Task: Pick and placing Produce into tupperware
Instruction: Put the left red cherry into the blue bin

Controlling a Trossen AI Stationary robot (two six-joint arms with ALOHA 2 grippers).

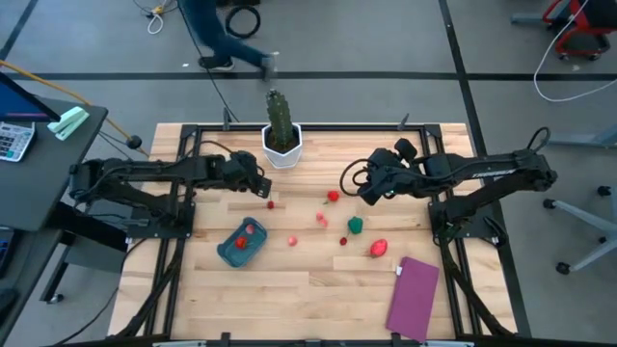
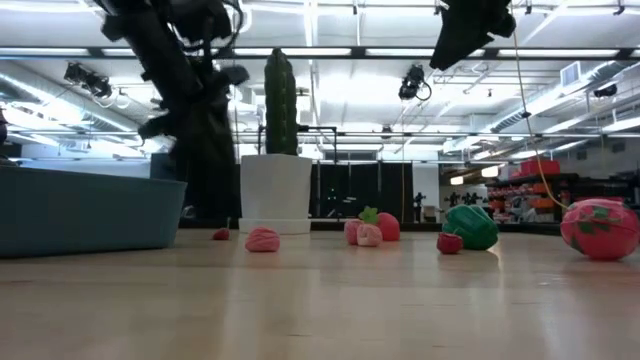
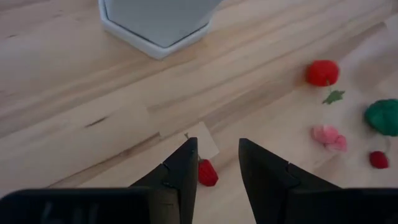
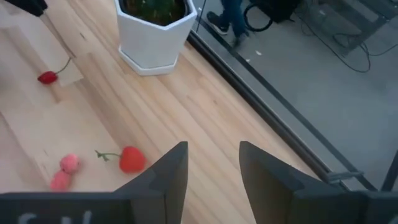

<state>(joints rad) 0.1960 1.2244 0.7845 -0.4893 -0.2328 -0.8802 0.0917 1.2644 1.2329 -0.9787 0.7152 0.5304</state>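
The teal tupperware [image 1: 231,250] sits near the table's left, with one red and one pink piece [image 1: 252,229] inside. Loose produce lies mid-table: a small red piece [image 1: 271,203], a red one with a stem [image 1: 334,196], pink pieces [image 1: 322,220], a green piece [image 1: 356,226] and a pink-red strawberry [image 1: 378,248]. My left gripper [image 3: 217,149] is open, low over the small red piece [image 3: 208,173], which shows between its fingers, partly behind one. My right gripper [image 4: 211,152] is open and raised, beside the stemmed red piece [image 4: 132,159].
A tall cactus in a white hexagonal pot [image 1: 281,140] stands at the far middle, close behind my left gripper. A flat purple rectangle [image 1: 413,297] lies near the right front. Bare wood spreads along the near edge. A person walks on the floor beyond the table.
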